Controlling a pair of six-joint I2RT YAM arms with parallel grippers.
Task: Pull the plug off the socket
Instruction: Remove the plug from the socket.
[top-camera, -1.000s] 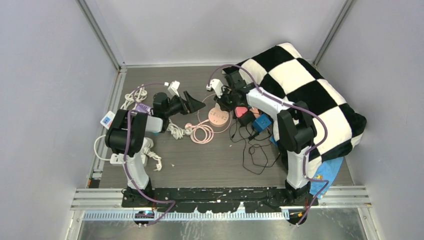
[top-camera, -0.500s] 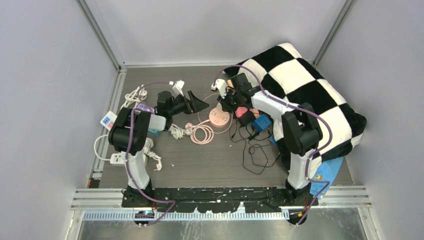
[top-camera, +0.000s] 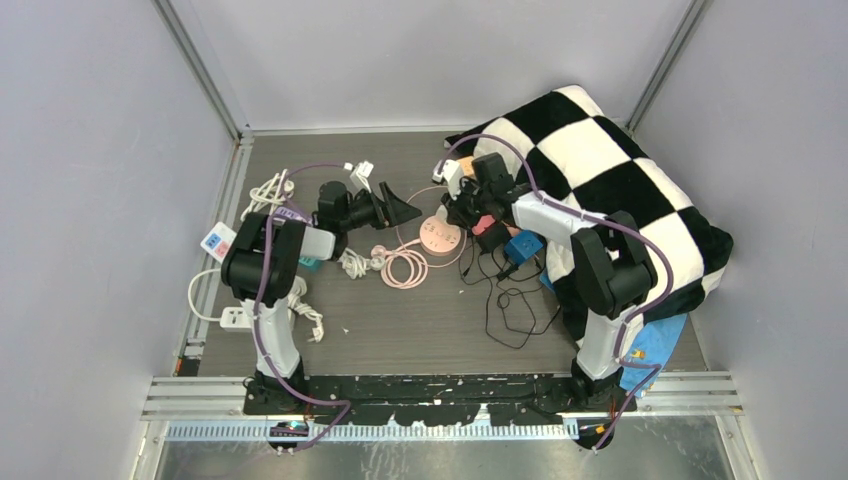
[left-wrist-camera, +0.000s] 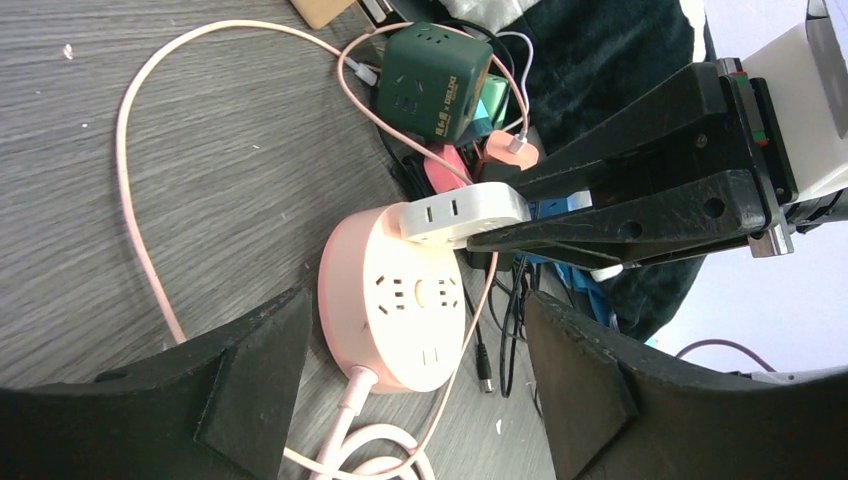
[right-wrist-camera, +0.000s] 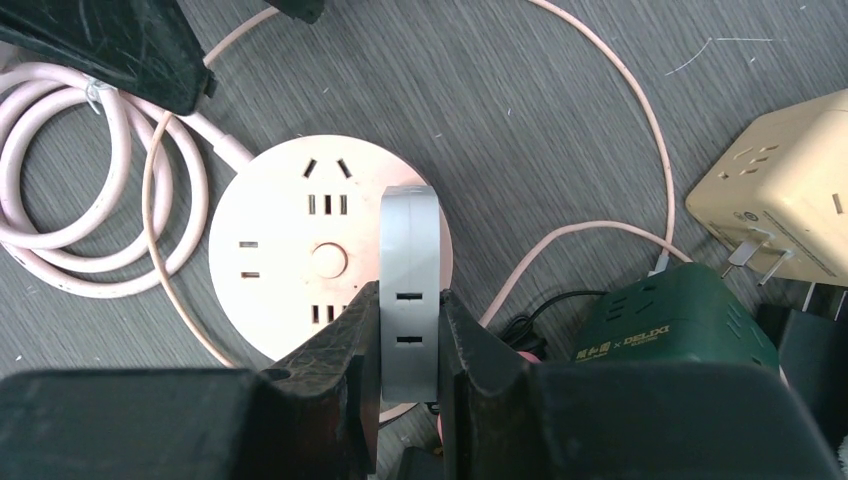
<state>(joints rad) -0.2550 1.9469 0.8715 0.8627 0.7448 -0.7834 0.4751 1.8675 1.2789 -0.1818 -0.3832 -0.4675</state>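
Boxed-in cell here: plain pale grey walls on 3 sides, metal rails in the corners, and a dark wood-grain surface underneath everything. The biggest thing on it is a black-and-white checkered cushion filling the far right corner, with a blue cloth poking out at its near edge.

The left arm and right arm both reach in toward the middle-far part of the surface. The left gripper hangs just left of the socket with its jaws spread wide and nothing in them. The right gripper has its jaws clamped tight on the white plug, pinching its 2 flat sides.

The plug stands edge-on over the far side of the round pink socket, right against its face. Can't tell if the pins are in or out. The socket lies flat mid-surface, with its pink cord coiled just beside it.

To its right is a clutter: green cube socket, beige adapter, blue cube and loose black cables. By the left edge there's a white power strip and bundled white cords.
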